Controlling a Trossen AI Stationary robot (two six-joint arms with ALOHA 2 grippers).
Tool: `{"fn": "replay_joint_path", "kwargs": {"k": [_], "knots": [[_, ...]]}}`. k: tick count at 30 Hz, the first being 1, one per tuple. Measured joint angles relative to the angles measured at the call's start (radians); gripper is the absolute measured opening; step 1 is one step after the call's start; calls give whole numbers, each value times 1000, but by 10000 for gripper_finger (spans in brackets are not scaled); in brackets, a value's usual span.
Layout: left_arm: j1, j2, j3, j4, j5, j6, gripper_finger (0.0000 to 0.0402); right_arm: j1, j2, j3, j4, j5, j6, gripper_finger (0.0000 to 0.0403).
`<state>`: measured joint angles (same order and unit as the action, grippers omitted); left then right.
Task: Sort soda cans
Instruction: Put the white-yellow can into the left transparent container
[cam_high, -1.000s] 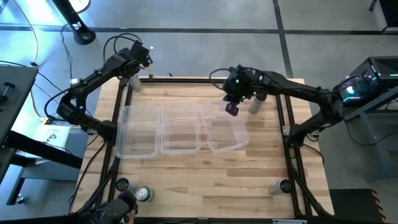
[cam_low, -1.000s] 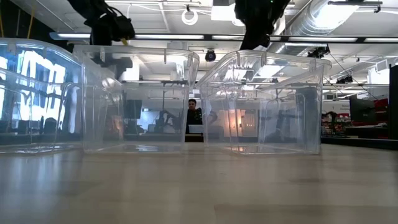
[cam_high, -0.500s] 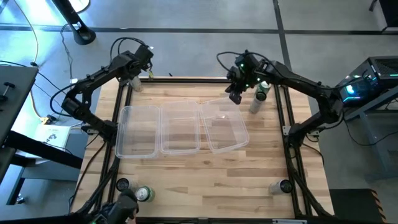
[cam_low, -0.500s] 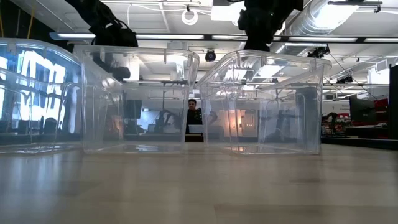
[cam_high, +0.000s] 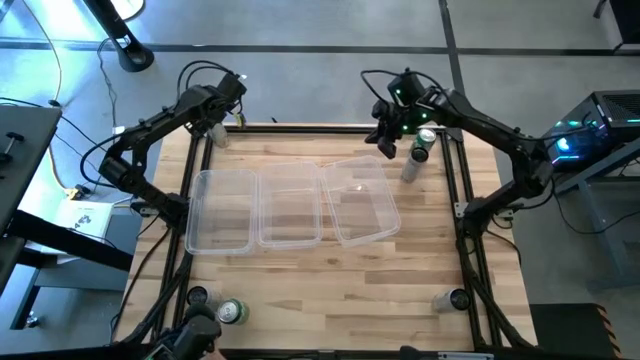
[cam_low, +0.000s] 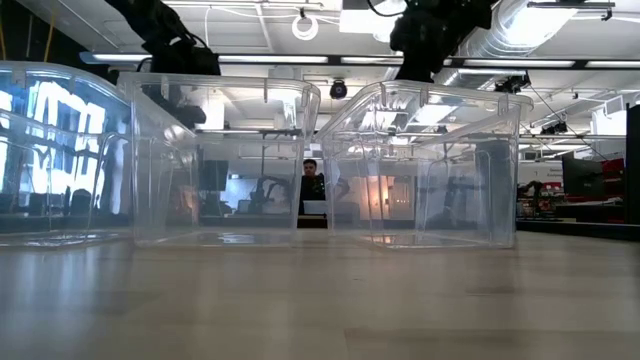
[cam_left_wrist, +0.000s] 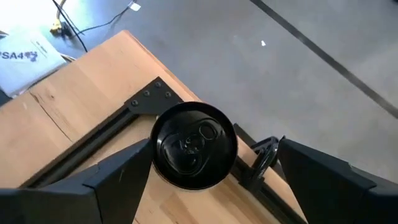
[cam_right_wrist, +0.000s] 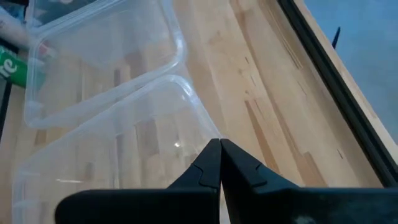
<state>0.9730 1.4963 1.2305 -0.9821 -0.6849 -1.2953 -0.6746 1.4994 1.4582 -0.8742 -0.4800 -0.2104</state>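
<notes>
A soda can (cam_left_wrist: 194, 145) with a dark-looking top stands at the table's far-left corner (cam_high: 218, 136). My left gripper (cam_left_wrist: 214, 144) hangs over it, open, one finger on either side of it; I cannot tell whether they touch. My right gripper (cam_high: 384, 145) is shut on nothing, above the far edge of the right tub (cam_right_wrist: 143, 124). Just to its right stand a green can (cam_high: 422, 146) and a pale can (cam_high: 410, 168). More cans stand at the near-left corner (cam_high: 232, 312) and the near-right corner (cam_high: 457, 298).
Three clear plastic tubs (cam_high: 221, 210) (cam_high: 290, 205) (cam_high: 362, 200) lie side by side across the table's middle. Black frame rails (cam_high: 470, 250) run along the table's edges. Bare wood (cam_high: 330, 290) lies between the tubs and the near edge. A person (cam_low: 312, 190) sits far behind.
My right gripper, still shut, has swung from over the right tub's far end toward the table's far edge and a little right, nearer the green can. My left gripper has rolled and tipped slightly over the far-left can and stays open.
</notes>
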Motion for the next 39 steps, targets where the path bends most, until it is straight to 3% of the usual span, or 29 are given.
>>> {"fn": "replay_joint_path", "kwargs": {"k": [8, 13, 19, 32, 36, 39], "knots": [[0, 28, 1, -25, -46, -21, 339, 0, 0, 0, 10, -2, 0, 0], [10, 72, 2, -45, -4, -29, 339, 0, 0, 0, 10, -2, 0, 0], [10, 79, 2, -41, -42, -47, 339, 0, 0, 0, 11, -2, 2, 0], [10, 139, 2, -40, -23, -65, 339, 0, 0, 0, 20, -3, 0, 0], [10, 139, 2, -49, -35, -63, 318, 0, 0, 0, 19, -3, 0, 0], [16, 139, 2, -50, -32, -56, 278, 0, 0, 0, 19, -2, 0, 0]]}}
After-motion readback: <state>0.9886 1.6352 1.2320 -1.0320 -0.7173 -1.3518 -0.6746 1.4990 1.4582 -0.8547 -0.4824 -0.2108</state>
